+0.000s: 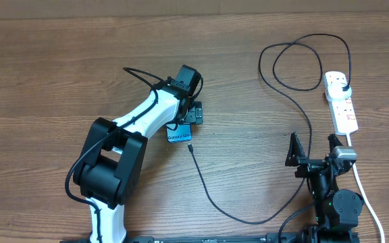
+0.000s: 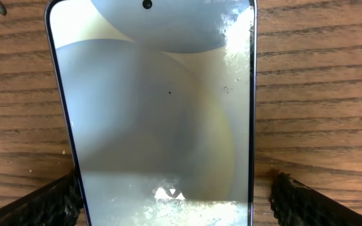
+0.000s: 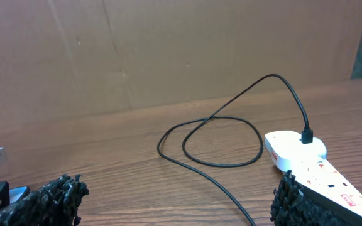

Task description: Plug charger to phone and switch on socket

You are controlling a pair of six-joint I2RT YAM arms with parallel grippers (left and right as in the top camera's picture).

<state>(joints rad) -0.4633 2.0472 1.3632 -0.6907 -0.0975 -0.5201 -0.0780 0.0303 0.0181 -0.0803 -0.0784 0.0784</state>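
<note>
- Right gripper (image 1: pixel 314 150), at the lower right of the overhead frame, stands wide open and holds nothing.
- Charger (image 1: pixel 211 199) curves across the bottom centre. Its tip lies just beside the phone's lower end; I cannot tell whether it is plugged in.
- Phone (image 1: pixel 179 136) lies flat on the table (image 1: pixel 46 67) at mid-frame, screen up.
- Left gripper (image 2: pixel 168 204) hangs over the phone, wide open, with a finger (image 2: pixel 49 201) on each side.
- Socket (image 1: pixel 341 101), at the upper right, holds the charger's plug.

The phone (image 1: pixel 179 135) lay near the table's (image 1: pixel 46 67) middle. The socket (image 1: pixel 342 102) lay toward the right edge, the charger (image 1: pixel 205 185) plugged into its far end, its connector tip just before the phone.
</note>
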